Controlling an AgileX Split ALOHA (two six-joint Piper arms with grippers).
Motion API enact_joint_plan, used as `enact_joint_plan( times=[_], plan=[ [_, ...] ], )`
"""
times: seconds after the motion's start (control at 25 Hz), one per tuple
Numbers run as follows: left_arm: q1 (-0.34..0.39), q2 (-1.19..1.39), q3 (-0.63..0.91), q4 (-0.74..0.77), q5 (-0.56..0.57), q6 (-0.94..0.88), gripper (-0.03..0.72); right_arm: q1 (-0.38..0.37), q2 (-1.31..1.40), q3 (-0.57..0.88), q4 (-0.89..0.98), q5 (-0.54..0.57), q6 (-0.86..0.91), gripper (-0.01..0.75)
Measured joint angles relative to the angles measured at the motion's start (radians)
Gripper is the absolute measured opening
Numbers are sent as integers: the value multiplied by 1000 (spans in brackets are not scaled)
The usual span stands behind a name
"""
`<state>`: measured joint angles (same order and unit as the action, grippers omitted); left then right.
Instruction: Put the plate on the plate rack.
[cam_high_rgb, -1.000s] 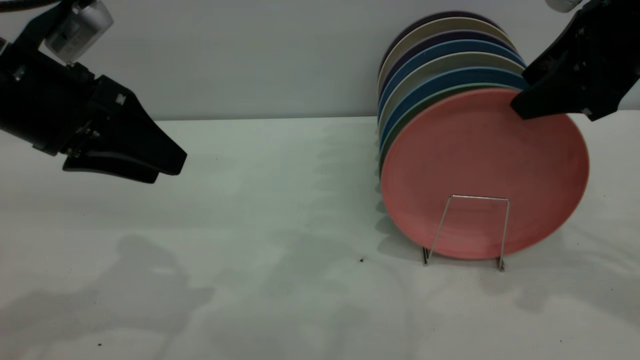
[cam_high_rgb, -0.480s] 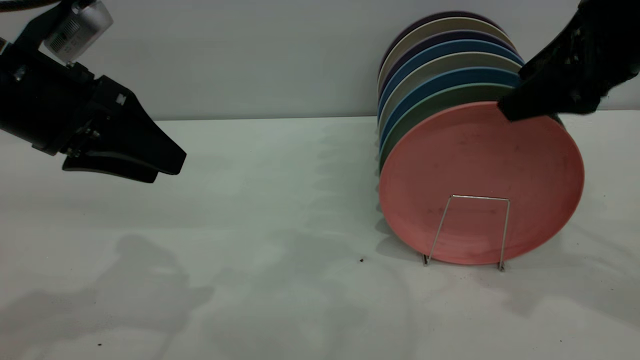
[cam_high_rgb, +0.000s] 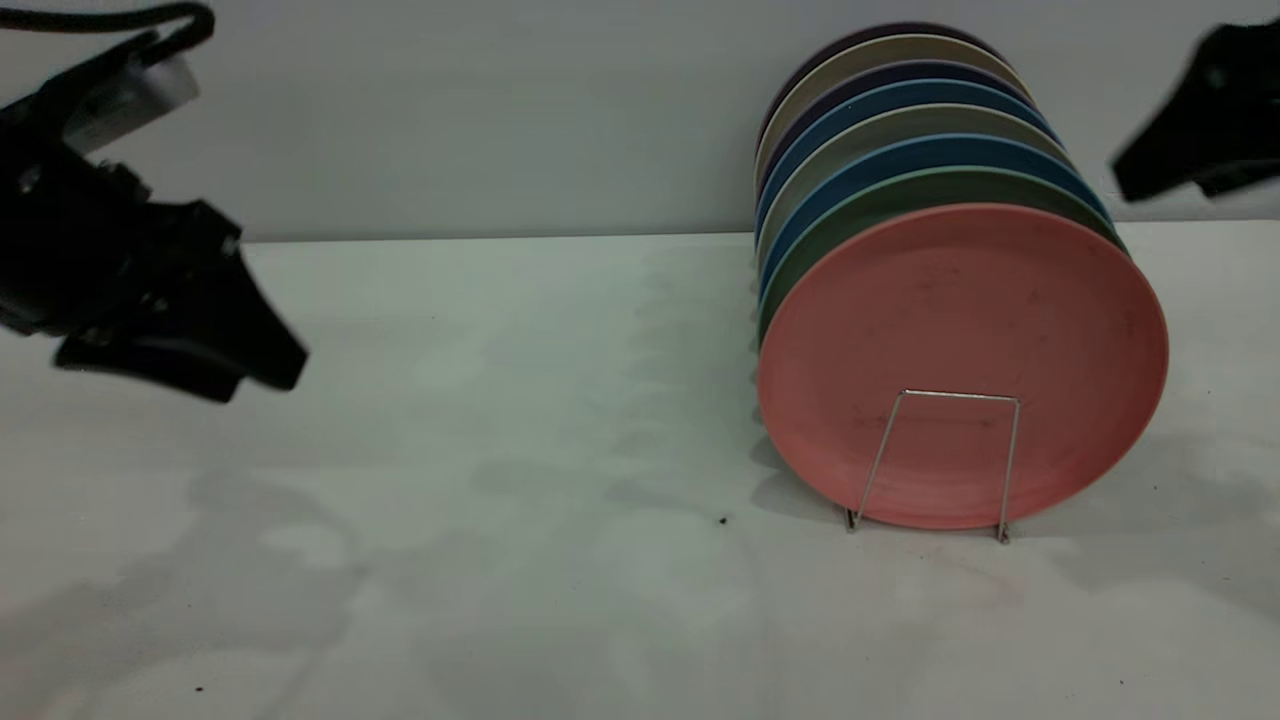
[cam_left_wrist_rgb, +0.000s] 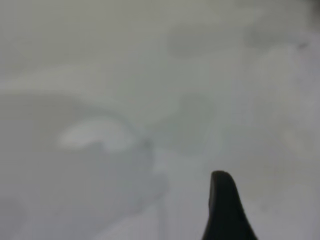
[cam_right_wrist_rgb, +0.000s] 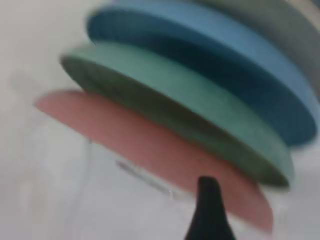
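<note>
The salmon-pink plate (cam_high_rgb: 960, 330) stands upright at the front of the row in the wire plate rack (cam_high_rgb: 1012, 460), behind the rack's front loop, with nothing holding it. My right gripper (cam_high_rgb: 1135, 185) hangs up and to the right of the plate, clear of its rim, with nothing in it. The right wrist view shows the pink plate (cam_right_wrist_rgb: 150, 145) edge-on beyond one dark fingertip (cam_right_wrist_rgb: 207, 187). My left gripper (cam_high_rgb: 265, 375) hovers far left above the table, empty. Its wrist view holds only one finger (cam_left_wrist_rgb: 222, 200) over bare table.
Behind the pink plate stand a green plate (cam_high_rgb: 900, 190), blue plates (cam_high_rgb: 900, 155) and beige and dark ones, packed close in the rack. The green plate (cam_right_wrist_rgb: 175, 105) touches the pink one. A grey wall (cam_high_rgb: 500, 110) backs the white table (cam_high_rgb: 550, 420).
My right gripper let go of the pink plate's top rim and pulled away up and to the right. The plate stays in the rack. My left gripper moved left and slightly down.
</note>
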<state>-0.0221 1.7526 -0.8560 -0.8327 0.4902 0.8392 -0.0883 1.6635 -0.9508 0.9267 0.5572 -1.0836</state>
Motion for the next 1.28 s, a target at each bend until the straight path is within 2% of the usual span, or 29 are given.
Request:
enact_joint_plan(
  times=[0.08,0.2,0.36,0.44,0.96,1.28],
  plan=[
    [0,-11,-14,144,3,-147,486,-18,0,-21,-150,64,195,587],
    [0,-19,-68,393,70,-392,486,-26,0,-74,-402,169,456,587],
    [0,-21,-143,740,204,-698,486,-26,0,-139,-663,300,688,587],
    [0,-36,-155,840,247,-770,486,-26,-3,-150,-733,344,739,587],
    [0,-380,-158,839,351,-758,486,-26,-178,-144,-763,507,763,587],
    [0,-586,-127,839,426,-755,486,-26,-429,15,-691,542,732,587]
  ],
)
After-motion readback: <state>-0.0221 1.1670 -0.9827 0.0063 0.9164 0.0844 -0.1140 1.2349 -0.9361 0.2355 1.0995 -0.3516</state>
